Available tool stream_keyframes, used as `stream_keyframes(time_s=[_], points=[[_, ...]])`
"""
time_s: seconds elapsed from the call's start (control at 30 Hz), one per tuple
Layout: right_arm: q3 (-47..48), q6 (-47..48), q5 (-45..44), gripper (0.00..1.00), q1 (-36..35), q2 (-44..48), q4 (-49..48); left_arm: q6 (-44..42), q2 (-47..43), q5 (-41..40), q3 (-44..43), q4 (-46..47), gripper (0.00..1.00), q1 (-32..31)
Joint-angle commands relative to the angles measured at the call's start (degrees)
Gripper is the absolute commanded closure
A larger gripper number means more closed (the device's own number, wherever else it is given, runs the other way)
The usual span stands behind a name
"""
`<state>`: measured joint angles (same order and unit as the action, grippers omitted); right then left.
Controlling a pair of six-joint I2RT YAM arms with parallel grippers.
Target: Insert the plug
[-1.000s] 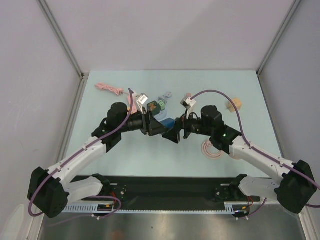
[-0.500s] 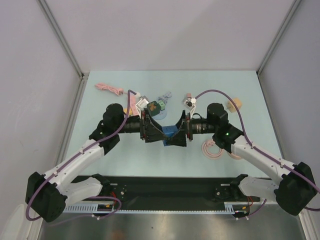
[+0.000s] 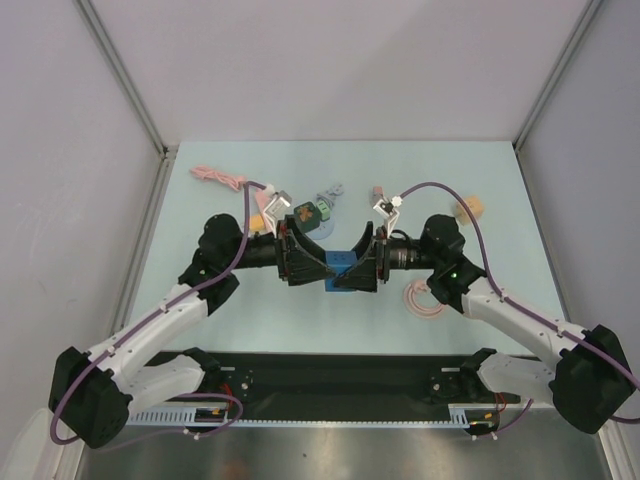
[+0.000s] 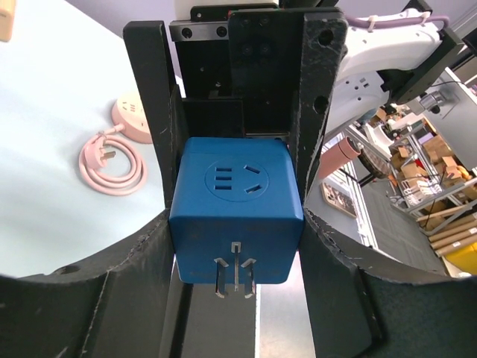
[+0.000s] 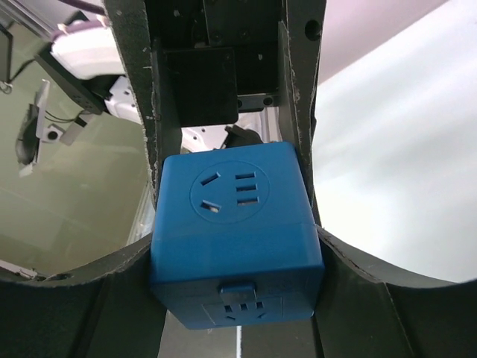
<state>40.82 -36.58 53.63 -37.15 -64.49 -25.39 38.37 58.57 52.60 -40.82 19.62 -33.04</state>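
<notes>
A blue cube plug adapter (image 3: 341,264) hangs above the table between both grippers. My left gripper (image 3: 312,264) comes in from the left and my right gripper (image 3: 362,270) from the right, and the left is shut on its sides while the right is still closing. In the left wrist view the cube (image 4: 235,224) sits between my left gripper's (image 4: 236,246) fingers, with its metal prongs (image 4: 235,274) pointing toward the camera and a socket face on top. In the right wrist view the cube (image 5: 235,231) fills my right gripper (image 5: 237,257), showing socket faces on two sides.
A pink coiled cable (image 3: 424,298) with a round pink socket (image 4: 134,119) lies under the right arm. A green adapter (image 3: 306,212), a grey-blue piece (image 3: 330,194), a pink cord (image 3: 218,177) and a tan block (image 3: 470,208) lie at the back of the table.
The two grippers have come together around the blue cube and moved it toward the near side. Both wrists have levelled out along one line.
</notes>
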Motion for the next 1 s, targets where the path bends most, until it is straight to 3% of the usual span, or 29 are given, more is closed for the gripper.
stream_keyframes(time_s=[0.0,0.1,0.23,0.3,0.33,0.4,0.43,0.47,0.53,0.57,0.67,0.7,0.77,0.8,0.83,0.97], points=[[-0.74,-6.83,2.54,0.29,0.41,1.73,-10.81,1.35,-1.96,-3.20,0.47,8.33,1.00,-0.19],[-1.18,-8.86,1.84,0.19,0.58,1.74,-13.63,2.93,-2.05,-4.96,1.53,10.61,1.00,-0.27],[-1.27,-9.56,1.04,0.23,0.58,1.21,-14.95,4.87,-1.17,-5.23,2.49,14.30,1.00,-0.27],[-1.35,-10.26,1.30,0.36,0.58,0.77,-16.70,6.10,-0.73,-5.31,2.85,15.45,1.00,-0.19],[-1.62,-10.62,1.65,0.60,0.76,0.68,-17.41,6.45,-0.65,-5.66,3.11,15.97,1.00,-0.19],[-2.06,-11.32,1.31,0.88,1.11,0.94,-18.64,6.63,-0.39,-7.50,2.94,14.85,0.98,-0.19],[-2.23,-11.41,1.13,1.00,1.89,1.12,-18.73,5.76,-0.12,-8.55,1.37,9.62,0.89,-0.19],[-2.32,-11.32,1.13,1.00,2.25,1.55,-18.56,3.31,0.14,-9.87,0.31,6.34,0.60,-0.19],[-2.24,-10.19,-0.27,1.00,4.26,2.17,-14.98,1.28,0.58,-13.21,-1.88,-0.24,0.41,-0.10],[-1.80,-9.05,-0.97,1.00,4.97,2.87,-11.82,-0.65,0.58,-14.09,-2.42,-1.59,0.30,-0.10],[1.01,-1.76,-6.76,1.00,8.48,5.41,6.96,-3.72,0.41,-18.48,-5.40,-8.26,0.20,0.25],[1.80,1.39,-8.78,1.00,9.36,6.30,16.41,-4.78,0.76,-19.72,-6.54,-11.15,0.20,0.51],[3.03,2.65,-15.20,1.00,12.86,8.32,23.94,-8.64,2.25,-24.63,-9.71,-19.15,0.22,0.52],[3.56,3.00,-17.83,1.00,14.11,10.15,32.94,-9.79,3.04,-26.91,-10.85,-26.31,0.23,0.52],[5.39,3.87,-24.47,1.00,15.51,10.87,37.56,-10.94,4.18,-30.50,-12.25,-28.73,0.25,0.34],[9.88,6.25,-36.56,1.00,25.17,12.37,56.64,-13.50,11.55,-34.05,-12.45,-32.18,0.30,-4.73]])
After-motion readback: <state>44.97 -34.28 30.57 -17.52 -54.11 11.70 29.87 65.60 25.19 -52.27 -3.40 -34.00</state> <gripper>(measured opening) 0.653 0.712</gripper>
